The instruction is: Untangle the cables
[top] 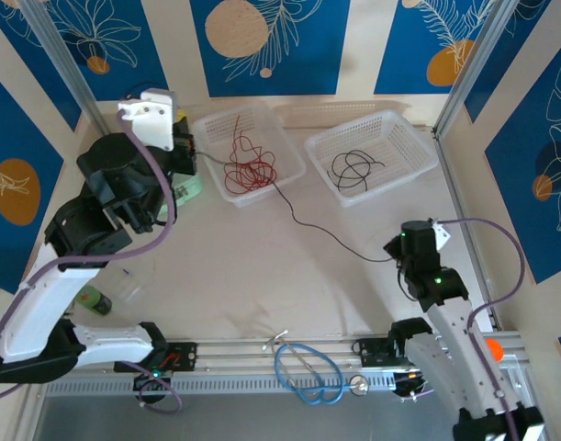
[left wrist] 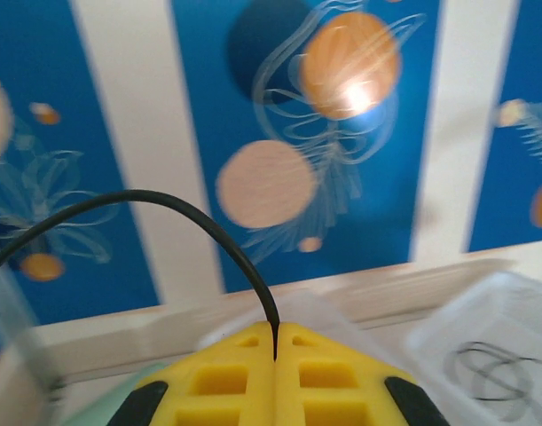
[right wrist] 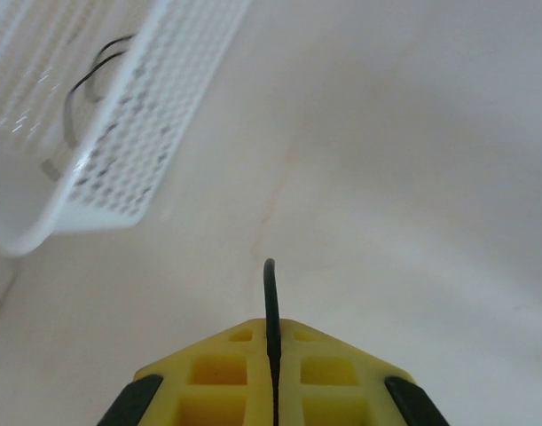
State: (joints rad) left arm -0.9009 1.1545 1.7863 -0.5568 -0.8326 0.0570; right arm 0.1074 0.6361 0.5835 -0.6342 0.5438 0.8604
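Note:
A long black cable (top: 303, 223) stretches across the table between my two grippers. My left gripper (top: 192, 152), raised beside the left white basket (top: 291, 150), is shut on one end; the left wrist view shows the cable (left wrist: 164, 200) arching out of the closed yellow fingers (left wrist: 226, 377). My right gripper (top: 396, 252), low over the table at the right, is shut on the other end (right wrist: 270, 293). Red cables (top: 250, 170) lie tangled in the left basket. A coiled black cable (top: 353, 169) lies in the right basket (top: 418, 147).
A thick blue cable loop (top: 308, 372) lies on the aluminium rail (top: 252, 354) at the near edge. A mint-green object (top: 190, 187) sits by the left basket, and a small green item (top: 95, 301) lies near the left arm. Patterned walls enclose the table.

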